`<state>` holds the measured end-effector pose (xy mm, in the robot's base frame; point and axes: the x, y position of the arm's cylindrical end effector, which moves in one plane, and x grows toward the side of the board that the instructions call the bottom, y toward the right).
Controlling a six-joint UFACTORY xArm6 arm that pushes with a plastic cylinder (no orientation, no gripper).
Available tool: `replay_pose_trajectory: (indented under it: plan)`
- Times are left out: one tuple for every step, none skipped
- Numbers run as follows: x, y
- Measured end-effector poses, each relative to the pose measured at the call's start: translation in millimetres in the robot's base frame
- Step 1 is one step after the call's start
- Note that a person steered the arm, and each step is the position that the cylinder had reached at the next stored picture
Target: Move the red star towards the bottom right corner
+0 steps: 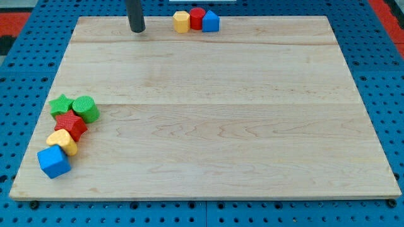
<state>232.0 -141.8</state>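
The red star (71, 125) lies at the view's left edge of the wooden board (208, 120), in a tight cluster. A green star (61, 104) and a green cylinder (85, 108) touch it from above. A yellow block (62, 142) and a blue cube (53, 161) lie just below it. My tip (137, 29) rests near the board's top edge, left of centre, far above and to the right of the red star, touching no block.
A yellow block (182, 21), a red cylinder (197, 18) and a blue block (211, 22) stand in a row at the board's top edge, right of my tip. A blue pegboard (379, 75) surrounds the board.
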Motion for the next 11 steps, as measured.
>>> replay_pose_trajectory:
  plan:
    - [2, -2]
    - [31, -8]
    - [85, -23]
    - [115, -59]
    - [115, -70]
    - [132, -93]
    - [163, -108]
    - [169, -118]
    - [169, -124]
    - [190, -133]
    - [213, -135]
